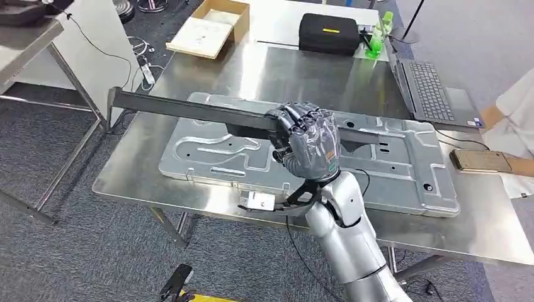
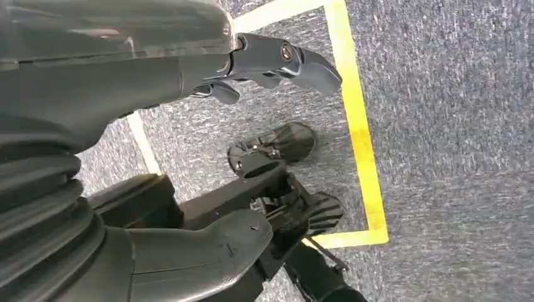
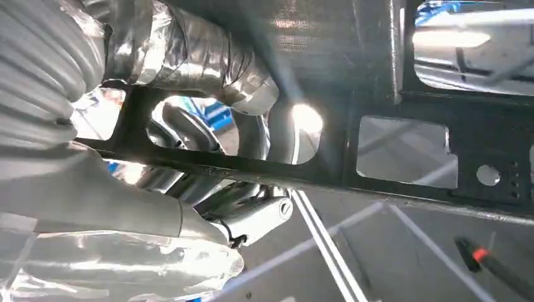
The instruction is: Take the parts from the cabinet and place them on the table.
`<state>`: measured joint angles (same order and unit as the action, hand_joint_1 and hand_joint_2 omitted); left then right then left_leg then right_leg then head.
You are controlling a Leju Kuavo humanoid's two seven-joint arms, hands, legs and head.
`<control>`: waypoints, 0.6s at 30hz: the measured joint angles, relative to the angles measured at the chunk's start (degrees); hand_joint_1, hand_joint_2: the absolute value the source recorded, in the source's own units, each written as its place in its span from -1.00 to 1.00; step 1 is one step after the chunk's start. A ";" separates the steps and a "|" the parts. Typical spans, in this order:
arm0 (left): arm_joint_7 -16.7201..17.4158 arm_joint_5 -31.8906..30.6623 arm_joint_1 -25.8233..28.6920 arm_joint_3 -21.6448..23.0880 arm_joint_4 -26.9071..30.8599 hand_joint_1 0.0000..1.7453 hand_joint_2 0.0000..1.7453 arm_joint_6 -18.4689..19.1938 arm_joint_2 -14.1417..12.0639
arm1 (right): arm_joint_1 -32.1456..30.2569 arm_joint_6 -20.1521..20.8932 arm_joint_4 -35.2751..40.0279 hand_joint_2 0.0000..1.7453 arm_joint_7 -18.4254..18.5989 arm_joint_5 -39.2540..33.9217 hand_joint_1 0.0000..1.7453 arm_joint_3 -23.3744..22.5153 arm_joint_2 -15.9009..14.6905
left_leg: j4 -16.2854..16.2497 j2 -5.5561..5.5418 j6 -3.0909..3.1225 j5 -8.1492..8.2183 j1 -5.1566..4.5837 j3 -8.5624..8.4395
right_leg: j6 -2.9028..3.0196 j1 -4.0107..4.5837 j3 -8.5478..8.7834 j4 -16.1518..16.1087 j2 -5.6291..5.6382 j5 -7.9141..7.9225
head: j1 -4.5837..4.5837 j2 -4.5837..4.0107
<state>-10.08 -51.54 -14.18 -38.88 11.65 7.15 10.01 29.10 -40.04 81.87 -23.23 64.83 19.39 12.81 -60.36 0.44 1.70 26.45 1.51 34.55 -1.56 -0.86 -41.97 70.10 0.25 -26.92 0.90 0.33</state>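
My right hand (image 1: pixel 306 141) grips a long black metal bar (image 1: pixel 182 109) toward its right end, holding it level just above a large silver stamped panel (image 1: pixel 403 170) that lies flat on the steel table (image 1: pixel 138 182). The bar reaches left past the panel's edge, ending in a bent tab. In the right wrist view the bar (image 3: pixel 403 119) shows cut-outs and small holes, with my fingers (image 3: pixel 208 60) wrapped around it. My left hand (image 2: pixel 189 145) hangs over grey carpet, fingers apart with nothing between them.
A cardboard box (image 1: pixel 211 28), a black case (image 1: pixel 329 31), a green bottle (image 1: pixel 378 38) and a laptop (image 1: pixel 434 88) sit at the table's far side. A phone (image 1: pixel 480 160) lies at the right, beside a person's sleeve (image 1: pixel 519 113). Yellow floor tape (image 2: pixel 359 126) marks the carpet.
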 joint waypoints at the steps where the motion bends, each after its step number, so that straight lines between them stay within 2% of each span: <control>1: -0.02 0.00 -0.05 0.00 0.00 -1.00 1.00 0.00 0.00 | 0.21 0.00 -0.17 1.00 0.00 0.00 1.00 0.00 -0.09 | 0.00 0.05 -0.18 0.13 0.00 -0.23 | 0.41 0.10 2.74 -5.52 -0.22 2.58 | 0.00 0.00; 2: -0.04 0.00 -0.08 0.00 0.00 -1.00 1.00 0.00 0.04 | 0.46 -0.02 -0.30 1.00 0.00 0.00 1.00 0.00 -0.13 | 0.05 0.11 -0.32 0.23 0.02 -0.31 | 0.83 0.33 4.40 -9.39 -0.67 3.13 | 0.00 0.00; 3: -0.04 0.00 -0.17 0.00 0.00 -1.00 1.00 0.00 0.11 | 0.73 0.00 -0.48 1.00 -0.02 -0.02 1.00 0.00 -0.15 | 0.02 0.13 -0.70 0.32 -0.38 -0.21 | 1.06 0.89 4.80 -10.03 -0.80 2.64 | 0.00 0.00; 6: -0.04 0.00 -0.17 -0.04 0.00 -1.00 1.00 0.00 0.11 | 0.87 0.00 -0.92 1.00 0.00 -0.04 1.00 0.00 -0.37 | 0.84 0.39 -1.75 0.21 -0.17 -0.70 | 1.66 1.07 4.76 -10.19 -0.28 2.63 | -0.02 0.00; 7: -0.06 -0.02 -0.21 -0.04 0.00 -1.00 1.00 0.02 0.11 | 0.85 -0.02 -0.96 1.00 0.09 -0.04 1.00 0.00 -0.39 | 1.07 0.49 -2.27 0.46 -0.45 -0.94 | 2.25 0.48 5.62 -11.33 -0.17 3.07 | -0.09 0.00; 8: -0.09 0.00 -0.20 -0.04 0.00 -1.00 1.00 0.02 0.09 | 0.92 -0.02 -1.09 1.00 0.28 -0.07 1.00 0.00 -0.39 | 0.09 0.21 -2.32 1.13 -0.17 -0.90 | 2.43 0.44 6.11 -11.94 -0.20 3.22 | 0.00 0.00; 9: -0.09 -0.02 -0.28 -0.04 0.00 -1.00 1.00 0.02 0.09 | 1.16 0.00 -1.27 1.00 0.77 -0.44 1.00 0.00 -0.37 | -1.93 0.12 -2.30 2.42 -0.21 0.07 | 2.83 0.42 6.31 -12.11 -0.22 3.22 | -0.13 0.00; 11: -0.11 -0.09 -0.19 -0.13 0.00 -1.00 1.00 0.09 0.04 | 2.57 1.10 -3.11 1.00 4.09 -4.60 1.00 0.59 -1.01 | -11.65 0.05 -2.41 6.92 -0.22 5.10 | 3.28 0.69 6.30 -11.99 -0.17 3.00 | -0.13 0.00; 12: -0.11 -0.13 -0.09 -0.15 0.00 -1.00 1.00 0.13 0.02 | 3.51 2.10 -4.62 1.00 5.69 -7.03 1.00 1.05 -1.80 | -15.25 -0.02 -2.47 7.95 -0.23 7.12 | 3.37 0.78 6.28 -11.86 -0.03 2.94 | -0.13 0.00; 13: -0.11 -0.20 0.00 -0.15 0.00 -1.00 1.00 0.20 0.02 | 4.13 2.89 -5.86 1.00 6.43 -8.66 1.00 1.31 -2.65 | -16.49 -0.03 -2.45 7.47 -0.23 8.05 | 3.38 0.82 6.28 -11.72 0.07 2.90 | -0.13 0.00; 14: -0.11 -0.28 0.05 -0.15 0.00 -1.00 1.00 0.33 0.02 | 4.82 3.85 -7.26 1.00 6.54 -10.50 1.00 1.42 -3.50 | -14.78 -0.02 -2.44 5.61 -0.23 7.53 | 3.31 0.83 6.27 -11.49 0.14 2.73 | -0.13 0.00; 15: -0.09 -0.39 0.07 -0.15 0.00 -1.00 1.00 0.37 0.00 | 5.79 5.14 -8.51 1.00 6.51 -12.12 1.00 1.42 -4.20 | -10.81 -0.02 -2.39 3.07 -0.22 5.76 | 3.26 0.81 6.23 -11.20 0.25 2.58 | -0.13 0.00; 16: -0.11 -0.52 0.06 -0.15 0.00 -1.00 1.00 0.48 -0.02 | 6.85 6.78 -9.99 1.00 6.38 -13.80 1.00 1.51 -4.94 | -5.11 -0.06 -2.26 0.14 -0.21 3.06 | 3.02 0.78 6.21 -10.78 0.47 2.34 | -0.13 0.00; 17: -0.11 -0.59 0.03 -0.15 0.00 -1.00 1.00 0.50 -0.04 | 7.74 7.85 -11.00 1.00 6.34 -14.69 1.00 1.57 -5.38 | -0.70 -0.15 -1.99 -1.11 -0.21 1.09 | 2.76 0.75 6.10 -10.30 0.57 2.03 | -0.13 0.00; 18: -0.13 -0.70 -0.11 -0.17 0.00 -1.00 1.00 0.50 -0.04 | 8.70 8.80 -12.24 1.00 6.21 -15.38 1.00 1.62 -6.00 | -0.49 -0.31 -1.72 -0.18 -0.48 0.94 | 2.47 0.98 5.75 -10.01 0.66 1.87 | -0.13 0.00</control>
<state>-10.21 -52.24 -14.29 -39.06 11.65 7.65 9.97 37.79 -31.25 69.63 -17.02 49.45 21.00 6.81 -60.85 0.13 -0.01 26.27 1.03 35.49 0.91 0.13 -36.23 60.09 0.91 -25.05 0.77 0.33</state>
